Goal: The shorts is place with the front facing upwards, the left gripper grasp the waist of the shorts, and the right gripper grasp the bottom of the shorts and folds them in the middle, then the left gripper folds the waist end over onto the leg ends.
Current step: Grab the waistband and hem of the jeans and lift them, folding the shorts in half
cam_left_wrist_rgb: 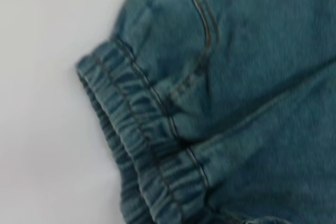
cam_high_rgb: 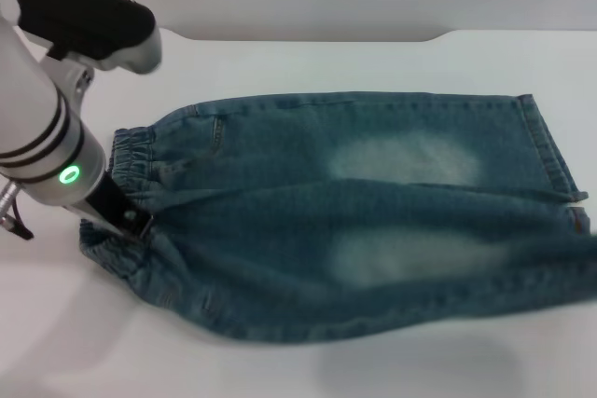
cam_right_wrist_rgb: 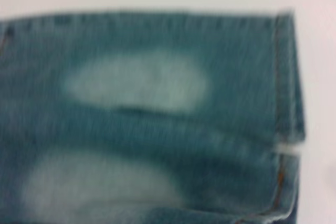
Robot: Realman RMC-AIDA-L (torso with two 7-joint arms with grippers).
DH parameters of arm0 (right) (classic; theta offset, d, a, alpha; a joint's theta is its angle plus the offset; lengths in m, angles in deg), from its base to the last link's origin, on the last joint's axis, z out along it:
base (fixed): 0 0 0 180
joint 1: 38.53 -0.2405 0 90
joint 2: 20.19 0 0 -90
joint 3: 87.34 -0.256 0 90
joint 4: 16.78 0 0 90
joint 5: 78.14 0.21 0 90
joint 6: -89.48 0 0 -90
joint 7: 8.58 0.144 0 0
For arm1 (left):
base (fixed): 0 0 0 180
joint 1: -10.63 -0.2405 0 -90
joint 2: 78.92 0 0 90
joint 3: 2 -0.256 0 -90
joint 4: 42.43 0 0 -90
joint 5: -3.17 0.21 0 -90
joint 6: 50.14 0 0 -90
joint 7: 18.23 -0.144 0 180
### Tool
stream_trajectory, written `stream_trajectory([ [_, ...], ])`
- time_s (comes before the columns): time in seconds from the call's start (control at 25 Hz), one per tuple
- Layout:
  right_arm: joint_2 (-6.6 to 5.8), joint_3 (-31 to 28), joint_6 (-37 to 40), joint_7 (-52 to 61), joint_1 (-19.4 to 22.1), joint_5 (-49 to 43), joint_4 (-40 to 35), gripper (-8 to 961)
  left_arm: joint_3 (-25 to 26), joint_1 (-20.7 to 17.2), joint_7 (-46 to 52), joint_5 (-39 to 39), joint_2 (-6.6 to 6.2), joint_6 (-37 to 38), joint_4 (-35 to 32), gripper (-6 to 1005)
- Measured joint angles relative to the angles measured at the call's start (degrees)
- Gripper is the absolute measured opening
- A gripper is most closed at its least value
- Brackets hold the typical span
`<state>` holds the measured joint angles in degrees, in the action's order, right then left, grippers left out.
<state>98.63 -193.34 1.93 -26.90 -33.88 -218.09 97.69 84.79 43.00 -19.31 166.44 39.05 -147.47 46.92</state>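
We judge the shorts (cam_high_rgb: 354, 221) soft, floppy denim, best pinched at the bunched waist (cam_high_rgb: 131, 156) at mid-left, where the left tool (cam_high_rgb: 126, 216) sits, its opening nearly shut.

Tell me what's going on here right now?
The shorts are on the white table with their near side lifted, waist toward the robot's left and leg ends toward its right. The left gripper is down at the waist, at the middle of the band. It has closed on the cloth. The right gripper is not in view, though its wrist camera looks down on the leg ends. No fold has been made yet.
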Motion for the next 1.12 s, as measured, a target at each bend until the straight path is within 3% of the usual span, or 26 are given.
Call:
stream_trajectory([
  [0.4,0.25,-7.9,7.7,-6.1,1.9,8.4,1.6,8,3.9,-4.0,-1.6,0.1,-0.02,7.6,3.2,64],
  [0.6,0.35,-8.5,16.4,-11.5,3.4,9.7,0.5,8,4.5,-4.8,-2.4,0.0,-0.02,12.7,3.3,64],
  [1.12,0.37,-3.6,39.2,-24.5,3.2,17.5,-16.4,8,3.8,-5.7,-4.3,-3.7,0.05,29.4,-2.6,64],
])
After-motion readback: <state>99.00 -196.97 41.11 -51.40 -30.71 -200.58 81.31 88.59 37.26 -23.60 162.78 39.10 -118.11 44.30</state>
